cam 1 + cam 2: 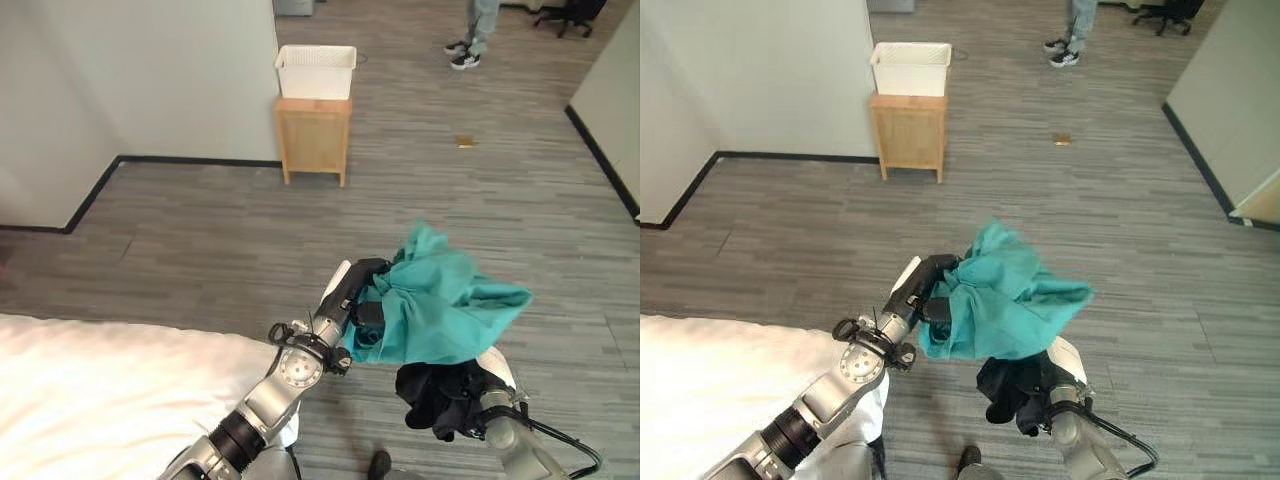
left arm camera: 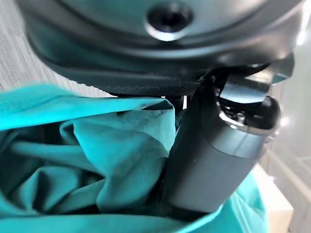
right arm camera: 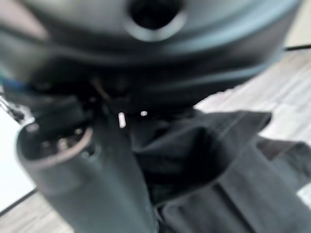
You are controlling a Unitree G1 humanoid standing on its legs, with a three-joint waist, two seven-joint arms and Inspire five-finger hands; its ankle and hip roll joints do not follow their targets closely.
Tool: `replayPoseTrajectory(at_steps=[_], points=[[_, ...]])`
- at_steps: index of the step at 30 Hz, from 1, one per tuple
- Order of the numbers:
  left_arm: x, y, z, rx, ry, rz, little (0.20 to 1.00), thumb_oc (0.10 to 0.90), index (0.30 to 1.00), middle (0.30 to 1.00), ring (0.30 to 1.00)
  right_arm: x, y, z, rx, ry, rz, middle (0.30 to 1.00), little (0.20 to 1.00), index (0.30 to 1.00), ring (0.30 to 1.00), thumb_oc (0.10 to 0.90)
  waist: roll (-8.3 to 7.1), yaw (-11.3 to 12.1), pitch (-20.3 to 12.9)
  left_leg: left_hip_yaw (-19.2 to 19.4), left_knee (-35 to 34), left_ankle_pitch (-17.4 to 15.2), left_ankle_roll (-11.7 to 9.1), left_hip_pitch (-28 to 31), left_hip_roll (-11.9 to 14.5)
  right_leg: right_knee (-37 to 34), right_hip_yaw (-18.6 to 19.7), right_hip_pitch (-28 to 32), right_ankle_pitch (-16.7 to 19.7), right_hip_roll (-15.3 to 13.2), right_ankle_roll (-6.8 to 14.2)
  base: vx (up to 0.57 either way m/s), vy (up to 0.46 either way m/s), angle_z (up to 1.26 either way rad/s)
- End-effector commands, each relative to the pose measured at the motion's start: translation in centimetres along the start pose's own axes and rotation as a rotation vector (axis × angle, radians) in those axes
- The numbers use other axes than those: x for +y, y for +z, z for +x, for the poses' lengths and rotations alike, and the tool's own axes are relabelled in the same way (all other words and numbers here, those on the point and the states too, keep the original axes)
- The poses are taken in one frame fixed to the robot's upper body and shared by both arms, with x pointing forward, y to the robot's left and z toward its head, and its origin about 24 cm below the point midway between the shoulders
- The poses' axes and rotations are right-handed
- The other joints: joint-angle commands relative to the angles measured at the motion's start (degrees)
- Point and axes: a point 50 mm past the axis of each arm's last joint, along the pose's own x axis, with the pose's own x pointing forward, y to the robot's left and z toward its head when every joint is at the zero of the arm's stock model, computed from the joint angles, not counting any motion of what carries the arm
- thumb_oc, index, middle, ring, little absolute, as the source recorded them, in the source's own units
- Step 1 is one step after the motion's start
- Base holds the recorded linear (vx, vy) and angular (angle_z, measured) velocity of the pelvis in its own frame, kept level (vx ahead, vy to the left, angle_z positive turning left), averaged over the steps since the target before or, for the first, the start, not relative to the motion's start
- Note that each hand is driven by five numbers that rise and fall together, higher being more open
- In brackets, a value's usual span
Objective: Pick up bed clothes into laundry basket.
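My left hand (image 1: 358,290) is shut on a teal garment (image 1: 440,300), held up in the air over the floor; in the left wrist view the thumb (image 2: 214,160) presses into the teal cloth (image 2: 97,165). My right hand (image 1: 490,385) sits lower, below the teal garment, and is shut on a bunched black garment (image 1: 440,395); the right wrist view shows its thumb (image 3: 92,179) against the black cloth (image 3: 214,170). A white laundry basket (image 1: 315,71) stands on a small wooden table (image 1: 314,135) far ahead by the wall.
The white bed (image 1: 90,400) fills the lower left. A grey wall with a black skirting (image 1: 150,90) runs along the left. A person's legs and shoes (image 1: 470,45) stand at the far end, and a small brown scrap (image 1: 465,141) lies on the wood-look floor.
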Motion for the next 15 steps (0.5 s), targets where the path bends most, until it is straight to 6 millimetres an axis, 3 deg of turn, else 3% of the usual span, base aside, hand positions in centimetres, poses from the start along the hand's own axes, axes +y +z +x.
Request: replayPoseTrajectory(at_steps=[1, 2, 6, 8, 10, 13, 15], points=[[-1.1, 6.7, 1.3, -0.344, -0.026, -0.032, 0.300, 0.400, 0.300, 0.300, 0.300, -6.1, 2.0, 1.9, -0.130, -0.241, -0.001, 0.300, 0.300, 0.300, 0.300, 0.400, 1.78, 1.5, -3.8, 5.2, -1.7, 0.2, -2.7, -1.0, 3.9, 0.2, -4.2, 3.3, -10.6, 1.4, 1.2, 0.05, 0.041, 0.19], [-0.6, 5.5, 0.9, -0.298, -0.015, -0.027, 0.300, 0.400, 0.300, 0.300, 0.300, -5.9, 2.0, 1.7, -0.141, -0.228, -0.015, 0.300, 0.300, 0.300, 0.300, 0.400, 1.81, 1.5, -4.2, 5.8, -2.5, 0.3, -2.7, -0.2, 3.5, 0.2, -4.4, 3.2, -10.8, 1.2, 1.4, 0.04, 0.024, 0.18], [-0.7, 5.8, 1.0, -0.317, -0.007, -0.003, 0.300, 0.400, 0.300, 0.300, 0.300, -5.9, 2.8, 1.9, -0.167, -0.234, -0.034, 0.300, 0.300, 0.300, 0.300, 0.400, 1.54, 2.1, -4.2, 6.2, -0.7, 1.2, -3.3, -2.7, 3.4, 0.2, -5.0, 3.2, -10.9, 0.2, 1.9, 0.01, 0.014, 0.11], [-1.4, 5.7, 1.2, -0.310, -0.031, -0.004, 0.300, 0.400, 0.300, 0.300, 0.300, -5.9, 3.3, 2.1, -0.182, -0.232, -0.038, 0.300, 0.300, 0.300, 0.300, 0.400, 2.09, 1.7, -5.2, 6.1, -7.5, 1.7, -2.3, -0.5, 1.7, 0.2, -5.2, 2.2, -10.8, 0.8, 2.9, 0.06, 0.030, 0.14], [-1.7, 5.7, 1.3, -0.306, -0.043, -0.009, 0.300, 0.400, 0.300, 0.300, 0.300, -5.9, 3.3, 2.1, -0.183, -0.230, -0.041, 0.300, 0.300, 0.300, 0.300, 0.400, 2.07, 1.5, -5.6, 6.2, -8.3, 1.8, -2.2, 0.1, 1.4, 0.2, -5.1, 2.0, -11.1, 0.9, 3.0, 0.07, -0.005, 0.18], [-2.4, 6.0, 1.2, -0.312, -0.078, -0.031, 0.300, 0.400, 0.300, 0.300, 0.300, -5.7, 3.4, 2.0, -0.189, -0.223, -0.043, 0.300, 0.300, 0.300, 0.300, 0.400, 2.06, 0.9, -5.2, 6.2, -5.3, 1.2, -2.3, -0.8, 2.0, 0.2, -4.9, 1.9, -11.5, 1.2, 2.7, 0.03, -0.025, 0.03], [-2.6, 6.1, 1.2, -0.312, -0.093, -0.042, 0.300, 0.400, 0.300, 0.300, 0.300, -6.0, 3.3, 1.9, -0.186, -0.235, -0.033, 0.300, 0.300, 0.300, 0.300, 0.400, 2.26, 0.8, -4.0, 3.8, 4.1, 3.6, -5.0, -4.5, 5.3, 0.2, -4.6, 2.0, -12.0, 2.1, 1.5, 0.01, -0.080, 0.03]])
